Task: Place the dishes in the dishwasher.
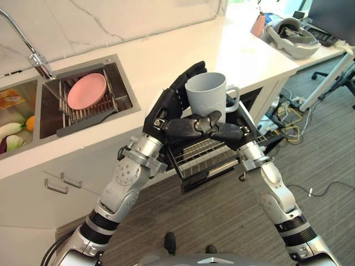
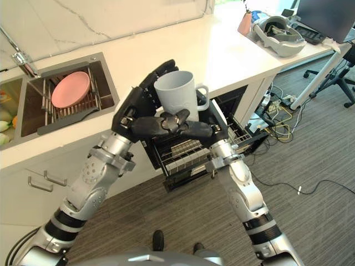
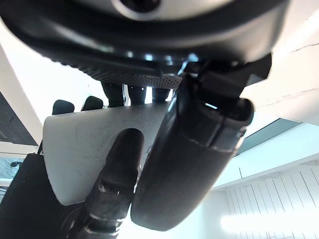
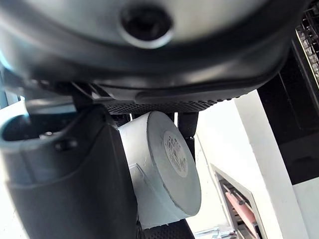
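Observation:
A pale grey mug (image 1: 206, 95) is held upright in the air between both hands, above the pulled-out dishwasher rack (image 1: 206, 158). My left hand (image 1: 169, 108) curls round its left side and my right hand (image 1: 233, 133) wraps it from the right, under the handle. Both thumbs cross in front of the mug's base. The left wrist view shows the mug's wall (image 3: 79, 149) against the fingers; the right wrist view shows its underside (image 4: 167, 164). A pink plate (image 1: 86, 91) stands in the sink's drying rack (image 1: 89, 113).
The white counter (image 1: 183, 55) runs behind the mug, with a tap (image 1: 33, 52) at the sink and a headset (image 1: 291, 36) at its far right end. Fruit lies in the left basin (image 1: 14, 130). Cables and chair legs lie on the floor at right.

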You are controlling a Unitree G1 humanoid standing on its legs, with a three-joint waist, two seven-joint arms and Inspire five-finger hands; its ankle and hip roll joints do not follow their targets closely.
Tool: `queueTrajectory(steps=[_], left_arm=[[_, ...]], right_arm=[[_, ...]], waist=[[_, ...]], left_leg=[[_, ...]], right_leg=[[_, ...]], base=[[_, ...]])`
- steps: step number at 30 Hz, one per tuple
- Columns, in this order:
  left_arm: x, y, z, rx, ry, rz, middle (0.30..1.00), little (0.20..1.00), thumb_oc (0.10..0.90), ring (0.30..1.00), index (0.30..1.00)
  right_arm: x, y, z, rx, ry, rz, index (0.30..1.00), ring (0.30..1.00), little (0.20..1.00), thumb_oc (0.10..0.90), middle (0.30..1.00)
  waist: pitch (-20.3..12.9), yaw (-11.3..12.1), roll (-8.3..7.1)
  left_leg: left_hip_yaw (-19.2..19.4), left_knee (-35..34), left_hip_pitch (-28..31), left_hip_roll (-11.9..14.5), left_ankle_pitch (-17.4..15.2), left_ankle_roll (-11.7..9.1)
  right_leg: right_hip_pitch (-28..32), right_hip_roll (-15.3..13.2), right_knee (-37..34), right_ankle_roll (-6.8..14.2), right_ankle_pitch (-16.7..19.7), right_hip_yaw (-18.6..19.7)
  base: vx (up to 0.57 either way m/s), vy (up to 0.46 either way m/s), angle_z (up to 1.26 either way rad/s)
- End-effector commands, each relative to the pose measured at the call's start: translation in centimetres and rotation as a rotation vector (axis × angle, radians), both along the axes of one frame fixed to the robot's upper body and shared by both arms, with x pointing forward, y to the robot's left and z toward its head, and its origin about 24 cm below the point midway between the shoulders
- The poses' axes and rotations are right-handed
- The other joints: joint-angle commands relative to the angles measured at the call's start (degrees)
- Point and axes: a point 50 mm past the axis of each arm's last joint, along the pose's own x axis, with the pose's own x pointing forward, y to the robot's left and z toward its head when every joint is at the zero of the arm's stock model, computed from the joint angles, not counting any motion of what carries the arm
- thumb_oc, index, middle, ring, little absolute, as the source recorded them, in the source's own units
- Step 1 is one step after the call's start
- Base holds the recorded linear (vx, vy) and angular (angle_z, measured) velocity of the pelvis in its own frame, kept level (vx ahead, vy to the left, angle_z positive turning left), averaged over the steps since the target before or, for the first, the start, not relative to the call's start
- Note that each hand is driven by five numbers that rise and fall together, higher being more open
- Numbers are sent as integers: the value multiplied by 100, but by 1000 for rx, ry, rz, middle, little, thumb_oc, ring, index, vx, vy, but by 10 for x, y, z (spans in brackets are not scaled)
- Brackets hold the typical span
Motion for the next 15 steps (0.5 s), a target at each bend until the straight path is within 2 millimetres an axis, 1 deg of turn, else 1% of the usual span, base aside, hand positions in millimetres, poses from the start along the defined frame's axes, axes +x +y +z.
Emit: queueTrajectory(steps=[1, 4, 6, 7, 8, 9, 10, 11, 12, 13, 15], left_arm=[[-17, 18, -9, 102, -42, 17, 900, 900, 800, 900, 900], [-17, 26, -7, 123, -64, 62, 900, 900, 800, 900, 900], [-18, 38, 4, 188, -155, 145, 900, 900, 800, 900, 900], [-20, 51, 16, 244, -244, 240, 900, 900, 800, 900, 900], [-20, 57, 20, 269, -276, 285, 900, 900, 800, 900, 900], [-20, 57, 20, 269, -276, 287, 900, 900, 800, 900, 900], [-21, 65, 24, 296, -311, 344, 900, 900, 800, 900, 900], [-23, 77, 31, 337, -367, 424, 900, 900, 800, 900, 900], [-24, 81, 33, 355, -382, 453, 900, 900, 800, 900, 900], [-24, 81, 33, 355, -382, 453, 900, 900, 800, 900, 900], [-27, 92, 39, 396, -426, 527, 900, 900, 800, 900, 900]], right_arm=[[0, -106, 94, 459, -405, -623, 300, 300, 300, 400, 300], [-3, -114, 96, 423, -417, -670, 300, 300, 300, 400, 300], [-8, -124, 98, 378, -436, -729, 300, 300, 300, 400, 300], [-12, -135, 101, 285, -451, -801, 300, 300, 300, 400, 300], [-15, -142, 102, 227, -457, -839, 300, 300, 300, 400, 300], [-15, -142, 102, 226, -458, -840, 300, 300, 300, 400, 300], [-18, -148, 105, 155, -471, -884, 300, 300, 300, 400, 300], [-24, -160, 109, 63, -489, -947, 300, 300, 300, 400, 300], [-27, -163, 111, 17, -503, -969, 300, 300, 300, 400, 300], [-27, -162, 111, 16, -503, -970, 300, 300, 300, 400, 300], [-35, -169, 119, -76, -540, -1016, 300, 300, 300, 400, 300]], waist=[[-551, 134, -151], [-559, 152, -160], [-565, 175, -169], [-574, 188, -185], [-580, 191, -194], [-581, 188, -192], [-588, 190, -199], [-598, 191, -223], [-600, 191, -227], [-603, 189, -225], [-613, 185, -237]], left_leg=[[68, 21, 245, 95, -385, -422], [45, 21, 237, 87, -384, -424], [25, 21, 230, 85, -383, -435], [6, 21, 220, 91, -380, -451], [0, 21, 212, 93, -378, -458], [-3, 21, 211, 92, -378, -458], [-10, 21, 208, 92, -380, -466], [-17, 21, 205, 97, -379, -481], [-20, 21, 200, 99, -379, -484], [-20, 21, 199, 98, -379, -484], [-30, 21, 194, 104, -381, -491]], right_leg=[[-148, -86, 78, 338, -4, -231], [-142, -89, 78, 340, -8, -247], [-140, -87, 78, 341, -14, -269], [-142, -91, 78, 347, -23, -294], [-141, -91, 78, 351, -26, -316], [-140, -92, 78, 351, -28, -319], [-140, -91, 78, 353, -31, -331], [-133, -92, 78, 358, -35, -352], [-134, -93, 78, 359, -35, -361], [-134, -93, 78, 359, -35, -362], [-141, -95, 78, 362, -35, -368]], base=[[13, -2, 4], [8, -2, 5], [0, 0, 0], [0, 0, 0], [22, -1, 4], [15, 0, 4], [22, -6, 7], [26, -9, 6], [17, -9, 8], [11, -7, 7], [6, -9, 7]])
